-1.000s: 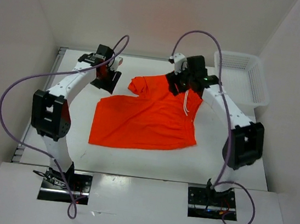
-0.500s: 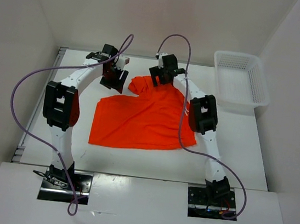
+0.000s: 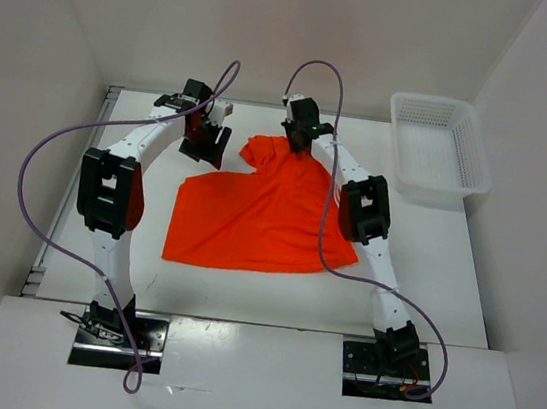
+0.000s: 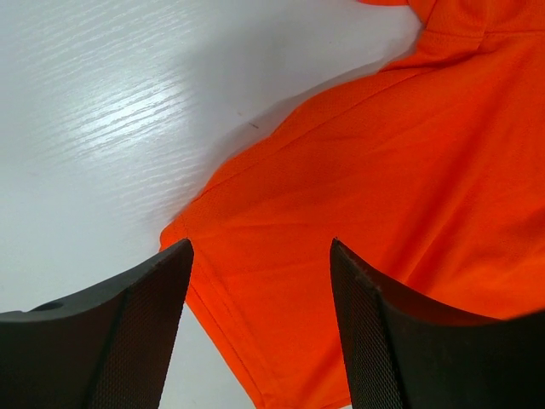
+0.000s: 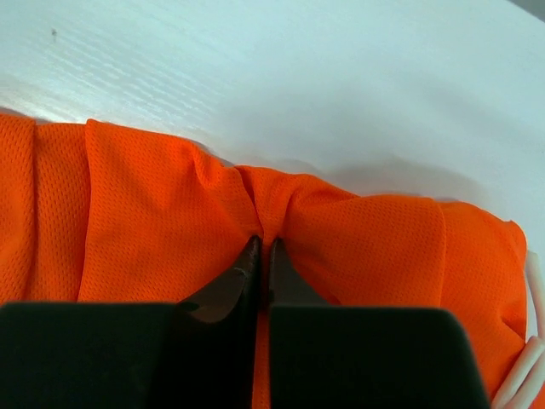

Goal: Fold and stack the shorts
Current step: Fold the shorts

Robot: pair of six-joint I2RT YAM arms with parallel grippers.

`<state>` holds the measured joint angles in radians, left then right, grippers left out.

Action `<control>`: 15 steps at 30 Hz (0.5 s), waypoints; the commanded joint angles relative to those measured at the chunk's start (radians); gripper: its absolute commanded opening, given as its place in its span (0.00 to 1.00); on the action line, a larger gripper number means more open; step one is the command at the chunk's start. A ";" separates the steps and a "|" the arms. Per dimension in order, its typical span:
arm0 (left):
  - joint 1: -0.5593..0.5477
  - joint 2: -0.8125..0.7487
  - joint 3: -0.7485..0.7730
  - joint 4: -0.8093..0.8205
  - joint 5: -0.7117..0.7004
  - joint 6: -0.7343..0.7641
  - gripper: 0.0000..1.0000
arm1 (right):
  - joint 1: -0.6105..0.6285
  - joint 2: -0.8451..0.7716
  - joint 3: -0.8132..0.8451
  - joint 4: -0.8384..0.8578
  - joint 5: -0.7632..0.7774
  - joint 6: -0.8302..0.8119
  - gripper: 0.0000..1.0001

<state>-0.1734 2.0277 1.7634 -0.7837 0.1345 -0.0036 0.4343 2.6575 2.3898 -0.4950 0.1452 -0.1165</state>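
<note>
Where the right pincer [image 5: 262, 249] meets the cloth, its jaws are pressed together on a small pucker of the shorts [image 5: 145, 204] at their far edge, with fabric gathered toward the tips. The bite looks thin. On a lift or pull, the mesh may slip out, or only the top layer may follow while the lower one remains on the table [image 3: 426, 275]. The drawstring [image 5: 526, 375] lies just right of the grip and could snag. The left pincer [image 4: 258, 247] hangs spread above the shorts' left corner, holding nothing. A one-sided pull would likely skew the fold. The shorts lie spread mid-table, well apart from the basket [image 3: 441, 146].
</note>
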 commanded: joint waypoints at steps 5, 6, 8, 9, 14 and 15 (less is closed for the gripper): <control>0.005 -0.030 0.007 0.027 -0.042 0.004 0.73 | 0.076 -0.181 -0.052 -0.088 -0.051 0.008 0.00; 0.005 -0.030 -0.002 0.027 -0.042 0.004 0.73 | 0.077 -0.209 -0.069 -0.088 -0.080 -0.005 0.00; 0.005 -0.040 -0.011 0.038 -0.055 0.004 0.73 | 0.098 -0.304 -0.160 -0.097 -0.120 -0.018 0.00; 0.005 -0.040 -0.022 0.049 -0.065 0.004 0.73 | 0.098 -0.339 -0.208 -0.097 -0.159 -0.028 0.00; 0.005 -0.037 0.016 0.060 -0.035 0.004 0.75 | 0.107 -0.638 -0.685 0.077 -0.209 -0.106 0.00; 0.005 -0.037 0.031 0.060 -0.023 0.004 0.76 | 0.118 -0.680 -0.736 0.097 -0.231 -0.129 0.00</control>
<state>-0.1730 2.0274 1.7481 -0.7532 0.0856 -0.0036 0.5499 2.1277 1.7767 -0.5049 -0.0200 -0.1833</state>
